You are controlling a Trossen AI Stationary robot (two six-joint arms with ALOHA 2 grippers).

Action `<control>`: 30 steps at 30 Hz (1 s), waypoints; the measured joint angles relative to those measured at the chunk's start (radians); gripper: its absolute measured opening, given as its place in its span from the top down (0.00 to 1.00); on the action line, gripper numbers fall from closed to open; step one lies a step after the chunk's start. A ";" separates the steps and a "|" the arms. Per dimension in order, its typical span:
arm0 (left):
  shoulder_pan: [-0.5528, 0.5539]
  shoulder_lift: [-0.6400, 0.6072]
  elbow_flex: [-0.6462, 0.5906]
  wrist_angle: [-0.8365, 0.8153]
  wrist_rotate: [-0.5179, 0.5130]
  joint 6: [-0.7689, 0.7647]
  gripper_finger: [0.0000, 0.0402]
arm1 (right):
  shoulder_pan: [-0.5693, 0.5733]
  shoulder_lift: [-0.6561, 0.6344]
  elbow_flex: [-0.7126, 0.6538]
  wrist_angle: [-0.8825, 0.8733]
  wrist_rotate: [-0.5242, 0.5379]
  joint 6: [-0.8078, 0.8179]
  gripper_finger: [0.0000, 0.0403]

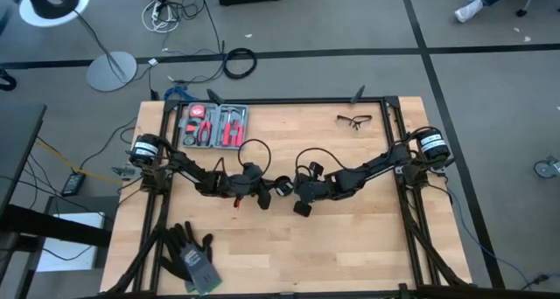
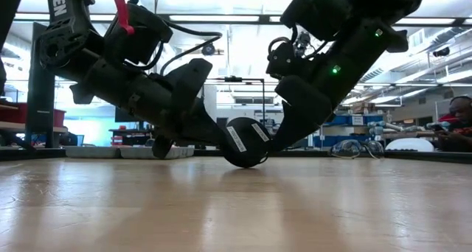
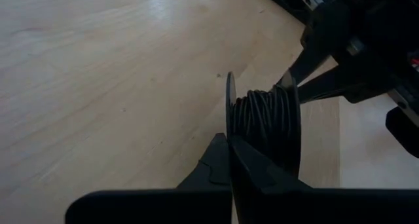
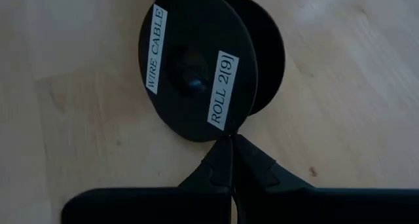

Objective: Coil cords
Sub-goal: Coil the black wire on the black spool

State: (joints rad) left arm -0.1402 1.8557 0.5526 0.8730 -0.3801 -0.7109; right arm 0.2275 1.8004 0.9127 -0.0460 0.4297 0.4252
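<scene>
Standing on edge, spool (image 2: 244, 143), between both closed end effectors

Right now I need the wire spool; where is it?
In the high view, the black wire spool stands on edge mid-table, between the left gripper and right gripper.

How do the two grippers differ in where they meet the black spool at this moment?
The left gripper meets the spool edge-on at a flange rim, beside the wound black cord. The right gripper faces a flat flange bearing white labels, touching its rim. In the high view the left gripper comes from the left, the right gripper from the right. Both are shut, low over the wooden table.
</scene>
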 joint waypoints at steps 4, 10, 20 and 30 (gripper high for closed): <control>0.000 0.000 0.000 0.001 -0.001 0.000 1.00 | -0.001 0.000 0.000 0.000 -0.010 -0.008 1.00; 0.000 0.000 0.001 0.007 -0.006 0.000 1.00 | 0.028 -0.001 -0.061 -0.012 0.034 0.095 1.00; 0.001 0.000 0.001 0.008 -0.009 -0.001 1.00 | 0.070 -0.003 -0.172 0.135 0.075 0.208 1.00; 0.001 0.000 0.001 0.019 -0.007 -0.001 1.00 | 0.112 -0.017 -0.173 0.042 0.125 0.334 1.00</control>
State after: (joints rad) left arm -0.1394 1.8557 0.5533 0.8918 -0.3873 -0.7120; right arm 0.3396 1.7836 0.7395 -0.0040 0.5547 0.7594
